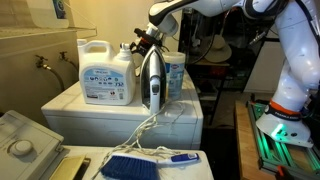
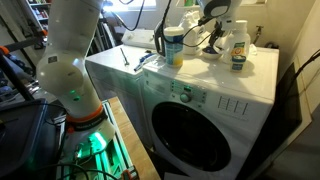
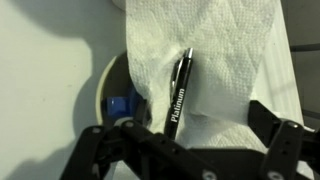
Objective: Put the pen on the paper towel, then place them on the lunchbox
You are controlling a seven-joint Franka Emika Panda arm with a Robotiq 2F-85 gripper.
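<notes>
In the wrist view a black pen (image 3: 178,92) marked "Platinum" lies lengthwise on a white paper towel (image 3: 225,55). The towel drapes over a round white object with a blue part (image 3: 117,103); I cannot tell whether this is the lunchbox. My gripper (image 3: 190,138) is open, with its fingers spread on either side of the towel's near end and the pen's lower end between them. In both exterior views the gripper (image 1: 145,42) (image 2: 215,25) hovers over the things on top of the washing machine. The pen and towel are too small to make out there.
On the white washer top (image 1: 100,112) (image 2: 215,75) stand a large detergent jug (image 1: 106,74), an upright iron (image 1: 152,80) with its cord, and a blue-labelled canister (image 2: 173,45). A blue brush (image 1: 135,166) lies lower down in front. The robot base (image 2: 79,141) stands beside the washer.
</notes>
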